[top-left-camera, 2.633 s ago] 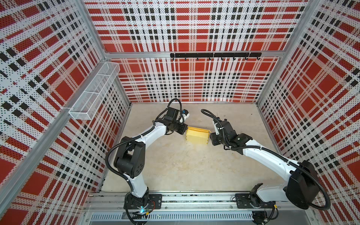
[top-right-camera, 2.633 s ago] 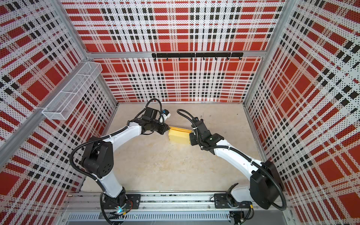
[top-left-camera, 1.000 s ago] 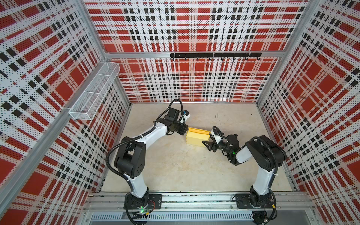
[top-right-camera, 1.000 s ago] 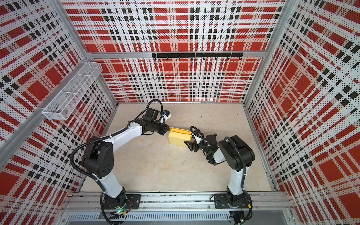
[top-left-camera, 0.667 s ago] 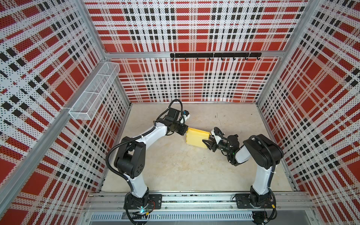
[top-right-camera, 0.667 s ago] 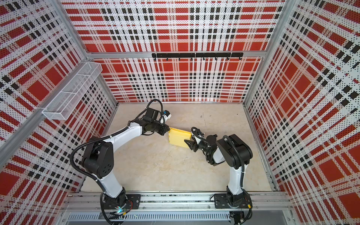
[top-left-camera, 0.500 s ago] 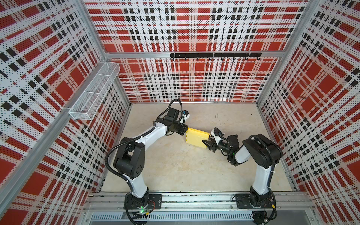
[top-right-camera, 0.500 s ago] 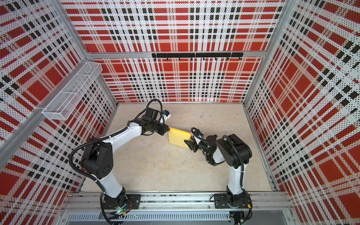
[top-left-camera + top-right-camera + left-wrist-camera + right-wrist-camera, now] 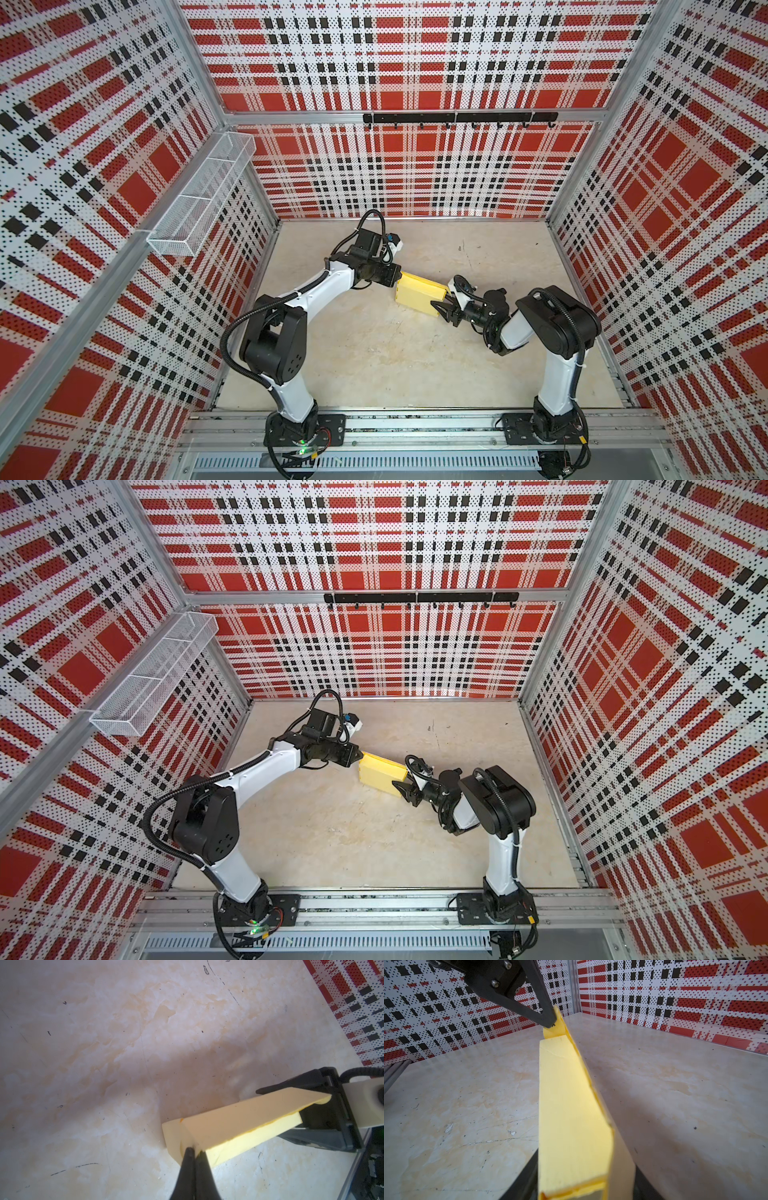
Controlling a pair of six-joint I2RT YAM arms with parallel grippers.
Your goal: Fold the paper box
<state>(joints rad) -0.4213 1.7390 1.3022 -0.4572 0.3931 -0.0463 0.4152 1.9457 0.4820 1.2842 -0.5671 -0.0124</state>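
Observation:
The paper box (image 9: 419, 291) is a pale yellow folded card box held off the table between both grippers in both top views. My left gripper (image 9: 397, 279) is shut on a small flap at the box's left corner; the left wrist view shows its tips (image 9: 192, 1150) pinched together on the card. My right gripper (image 9: 441, 309) takes the box's right end. In the right wrist view the paper box (image 9: 566, 1105) runs away from between the black fingers (image 9: 523, 1180), which sit against both of its sides.
A white wire basket (image 9: 203, 195) hangs on the left wall and a black hook rail (image 9: 457, 118) on the back wall. Plaid walls close three sides. An aluminium rail (image 9: 415, 424) carries both arm bases at the front edge of the beige table (image 9: 374, 357).
The right arm has folded up at the elbow and its gripper now has the box's right end between its fingers. The box has turned and tilted a little. The left gripper keeps its pinch.

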